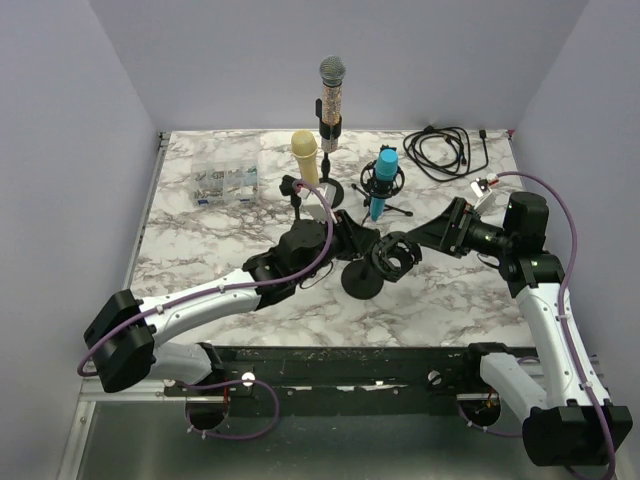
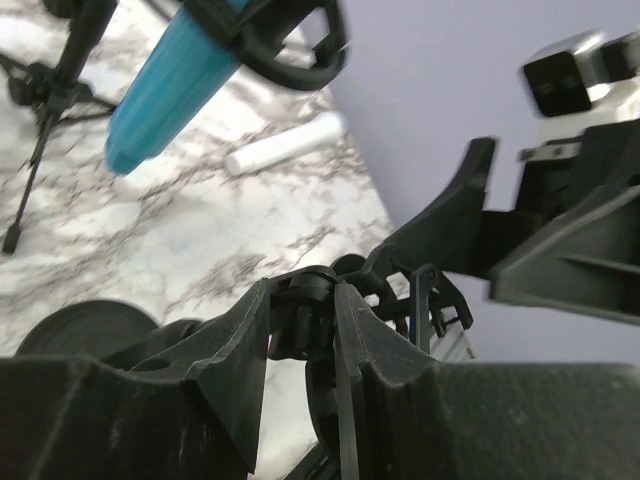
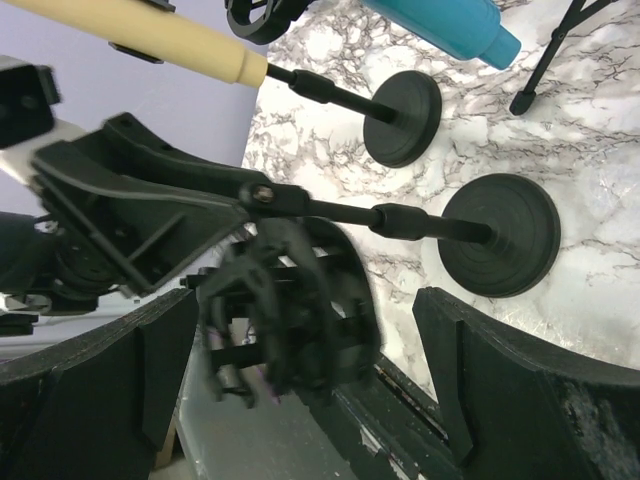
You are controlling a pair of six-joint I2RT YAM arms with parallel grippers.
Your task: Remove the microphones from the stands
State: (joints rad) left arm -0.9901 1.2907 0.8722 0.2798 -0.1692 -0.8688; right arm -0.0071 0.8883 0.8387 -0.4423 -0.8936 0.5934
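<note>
No microphone is in the black shock mount (image 1: 396,255) on top of the near stand (image 1: 362,280), centre of the table (image 1: 200,250). The cage is all black and blurred in the right wrist view, but I see no body inside. Left gripper (image 2: 305,300) is clamped tight on the stand's joint just below the mount, bracing it. Right gripper (image 1: 435,232) is wide open and holds nothing, with the cage between its fingers (image 3: 150,350) but not touching them. My guess on handling: rigid barrel, fairly light, probably smooth and a bit slippery. The mount's suspension will be springy and will tug back. Grab mid-barrel, not the head, and pull along its axis (the stand looks top-heavy, hence the brace). Count: three mics plainly visible, namely the silver-headed mic (image 1: 331,85) far centre, the yellow mic (image 1: 305,155) nearer and just left of it, and the blue mic (image 1: 383,185) to the right in its own mount on a tripod (image 1: 398,210). Four stands in all: two round bases are certain, one is the tripod, and the silver one's foot is partly hidden. One clear parts box (image 1: 225,183) far left, one coiled black cable (image 1: 445,150) far right, one white cylinder (image 2: 285,145) on the marble.
</note>
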